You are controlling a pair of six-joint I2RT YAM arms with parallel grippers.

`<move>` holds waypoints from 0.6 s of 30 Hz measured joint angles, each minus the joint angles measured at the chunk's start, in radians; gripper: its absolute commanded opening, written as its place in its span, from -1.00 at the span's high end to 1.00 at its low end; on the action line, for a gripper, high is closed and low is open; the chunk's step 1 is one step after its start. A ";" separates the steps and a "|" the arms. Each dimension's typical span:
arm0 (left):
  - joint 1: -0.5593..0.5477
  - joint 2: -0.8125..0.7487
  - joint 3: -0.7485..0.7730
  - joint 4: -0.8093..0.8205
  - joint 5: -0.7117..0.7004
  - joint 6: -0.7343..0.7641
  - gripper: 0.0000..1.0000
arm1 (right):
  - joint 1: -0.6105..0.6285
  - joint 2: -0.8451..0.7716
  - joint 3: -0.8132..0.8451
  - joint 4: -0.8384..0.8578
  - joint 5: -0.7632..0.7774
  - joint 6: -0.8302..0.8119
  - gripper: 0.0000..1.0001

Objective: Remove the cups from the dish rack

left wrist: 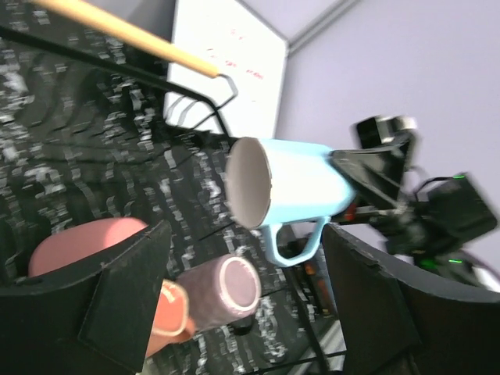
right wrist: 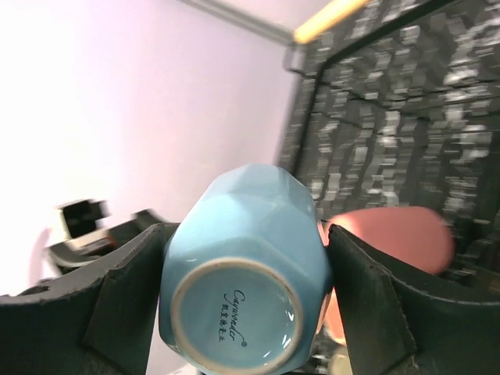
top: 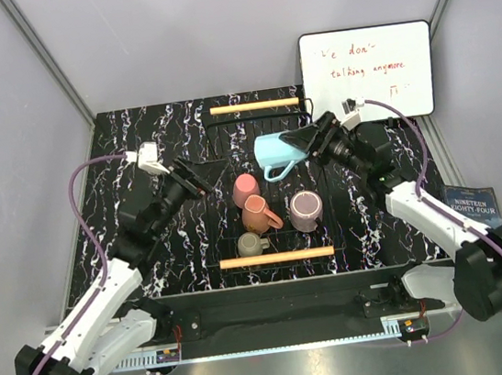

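right jaws: pinching light blue mug (right wrist: pixel 242 297) near its base, held sideways above dish rack (top: pixel 277 257) | left jaws: spread, empty, facing mug's mouth, likely awaiting handover

Left gripper (top: pixel 198 180) jaws apart, right gripper (top: pixel 306 138) tight around the light blue cup (top: pixel 274 151) — both arms outstretched.

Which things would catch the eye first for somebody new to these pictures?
The light blue mug stands out: the right claw holds it sideways by its base, in the air over the far part of the dish rack. Nearer the arms, a pink mug, an orange mug, a mauve mug and an olive-grey mug sit in the rack. The left claw, open and empty, faces the blue mug.
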 measured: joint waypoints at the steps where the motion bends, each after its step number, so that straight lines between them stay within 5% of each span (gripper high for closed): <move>1: 0.002 0.008 -0.008 0.042 0.019 -0.019 -0.58 | -0.010 0.011 -0.023 0.068 -0.025 0.046 1.00; 7: 0.002 0.088 -0.015 0.205 0.111 -0.079 -0.59 | -0.016 0.117 -0.049 0.385 -0.152 0.236 1.00; 18: -0.009 0.183 0.036 0.270 0.162 -0.096 -0.58 | -0.011 0.127 -0.049 0.518 -0.241 0.301 1.00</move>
